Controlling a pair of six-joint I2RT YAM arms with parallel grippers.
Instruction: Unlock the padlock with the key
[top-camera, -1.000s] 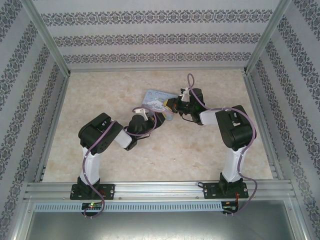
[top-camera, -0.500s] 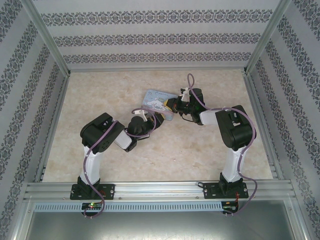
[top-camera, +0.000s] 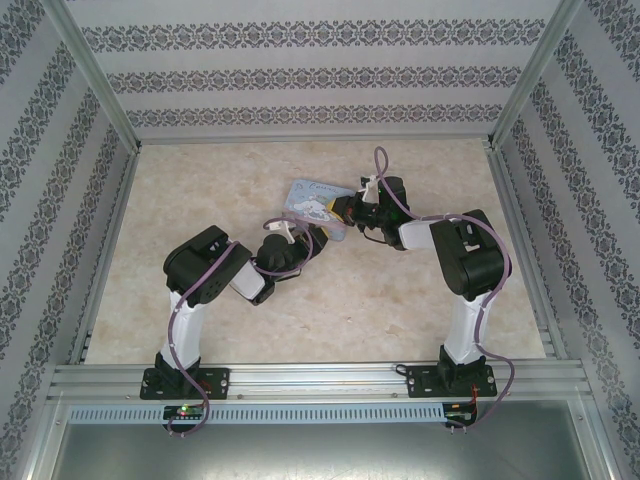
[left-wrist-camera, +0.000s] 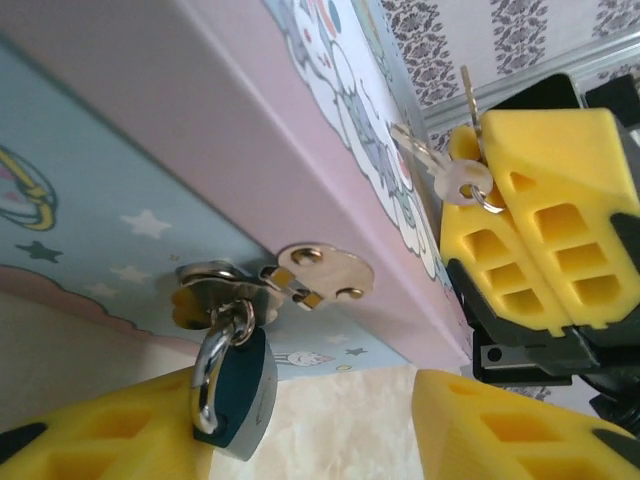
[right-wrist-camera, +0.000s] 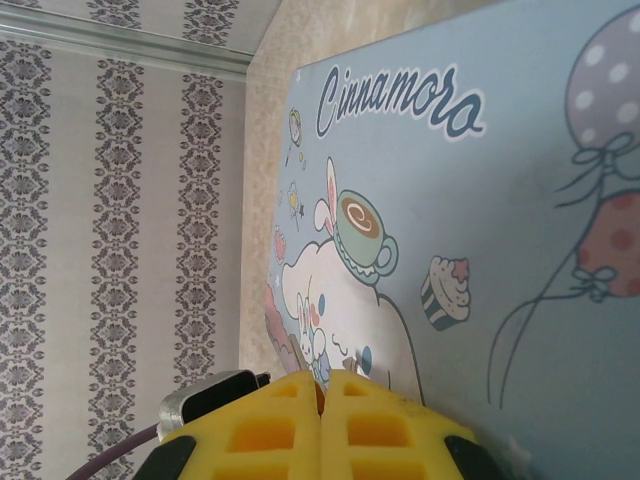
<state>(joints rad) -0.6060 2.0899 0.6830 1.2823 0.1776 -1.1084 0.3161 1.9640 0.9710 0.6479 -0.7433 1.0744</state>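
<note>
At the left gripper: open, yellow fingers spread wide, nothing clamped. Against the left finger, touching or just short of it: the padlock, hung by its shackle from the hasp on the side wall of the tin. Shackle seemingly seated in the body, so not yet unlocked. Keyhole hidden.

As for the tin: lying on the table near mid-width, closer to the far edge than the near one, between the two grippers.

Further right, by the tin's lid edge: keys on a ring, apparently pinched at the tips of the right gripper, clenched tight with its fingers pressed together, one blade pointing up.

Judged as the lining-up step: padlock about to be steadied, key not yet brought to it.

Calls next for closing gently on the padlock body without wrenching the hasp, turning its keyhole end toward the right side, then carrying a blade round the tin's corner and down, lined up with the slot. Risk of the loose second key swinging in the way. Cannot tell which key fits.

By count: one padlock, one hasp, one tin, seemingly two keys on one ring, two grippers.
</note>
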